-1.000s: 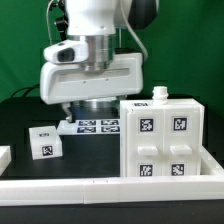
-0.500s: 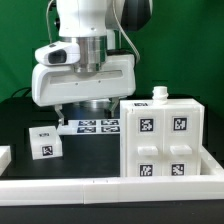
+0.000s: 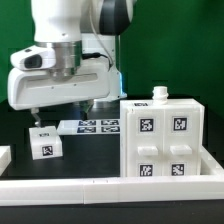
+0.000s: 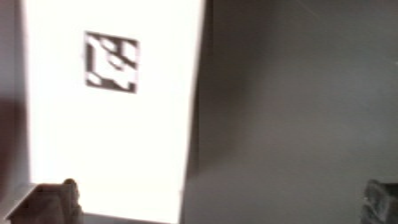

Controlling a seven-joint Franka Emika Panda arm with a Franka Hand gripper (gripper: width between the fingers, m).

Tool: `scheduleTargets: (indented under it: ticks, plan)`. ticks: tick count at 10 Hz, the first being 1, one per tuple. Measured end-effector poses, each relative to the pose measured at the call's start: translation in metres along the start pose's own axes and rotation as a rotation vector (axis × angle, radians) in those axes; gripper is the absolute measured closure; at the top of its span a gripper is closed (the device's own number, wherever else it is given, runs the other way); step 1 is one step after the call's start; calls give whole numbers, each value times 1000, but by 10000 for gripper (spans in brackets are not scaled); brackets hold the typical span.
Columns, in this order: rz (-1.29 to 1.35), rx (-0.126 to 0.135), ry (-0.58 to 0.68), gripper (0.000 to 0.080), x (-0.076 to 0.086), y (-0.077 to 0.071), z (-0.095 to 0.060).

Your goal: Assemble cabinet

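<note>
Plainly one cabinet (image 3: 165,140), one loose drawer box (image 3: 43,143)

The cabinet (image 3: 165,140) at lower right looks like smooth, matt white plastic. The robot arm (image 3: 65,20) at the top is glossier white. The tabletop (image 3: 90,155) is dull black.

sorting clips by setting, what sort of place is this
Probably a robotics lab test bench: a white two-finger robot gripper hangs open above a black tabletop, a large white plastic cabinet box carries black-and-white square marker tags, and a flat white marker board lies before a plain green backdrop.
</note>
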State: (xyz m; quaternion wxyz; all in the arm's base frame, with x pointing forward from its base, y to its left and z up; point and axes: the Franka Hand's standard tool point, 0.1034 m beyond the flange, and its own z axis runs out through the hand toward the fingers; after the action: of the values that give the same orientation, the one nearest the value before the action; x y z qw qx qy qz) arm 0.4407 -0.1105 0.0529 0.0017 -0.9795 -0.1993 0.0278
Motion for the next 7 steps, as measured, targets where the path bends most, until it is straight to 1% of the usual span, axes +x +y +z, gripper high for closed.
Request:
scheduleTargets:
  ticks: [3, 4, 5, 6, 7]
  plan:
    - [13, 0, -14, 3, -18, 23, 8]
    - [22, 0, -19, 3, -21, 26, 12]
    - [24, 4, -27, 3, -23, 25, 15]
    - [29, 10, -33, 3, -23, 25, 15]
    - [31, 8, -33, 3, -22, 25, 17]
